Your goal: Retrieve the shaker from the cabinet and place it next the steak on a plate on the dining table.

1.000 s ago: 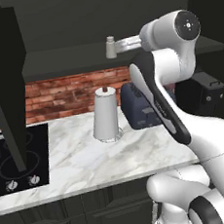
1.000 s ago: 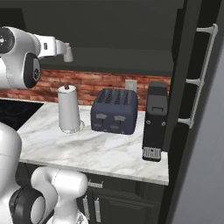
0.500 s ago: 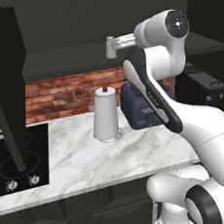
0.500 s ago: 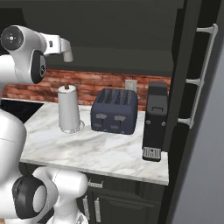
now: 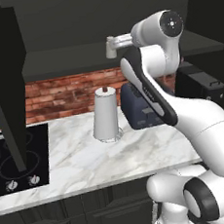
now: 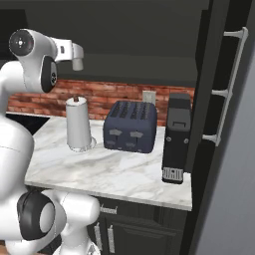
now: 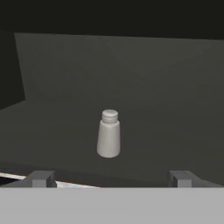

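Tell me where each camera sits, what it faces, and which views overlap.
Left base view: behind the arm's left, facing the counter; arm rises lower right.
Right base view: behind its right, same counter; arm lower left.
Hand view: on the open hand, facing the shaker on the cabinet shelf.
Both base views share the paper-towel roll and toaster.

paper-towel roll (image 5: 105, 113), toaster (image 6: 130, 125), cooktop (image 5: 14, 161)

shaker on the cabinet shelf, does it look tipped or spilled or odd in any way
Nothing stands out. The shaker stands upright on the dark cabinet shelf, cap on, nothing spilled around it. The open gripper is short of it, not touching.
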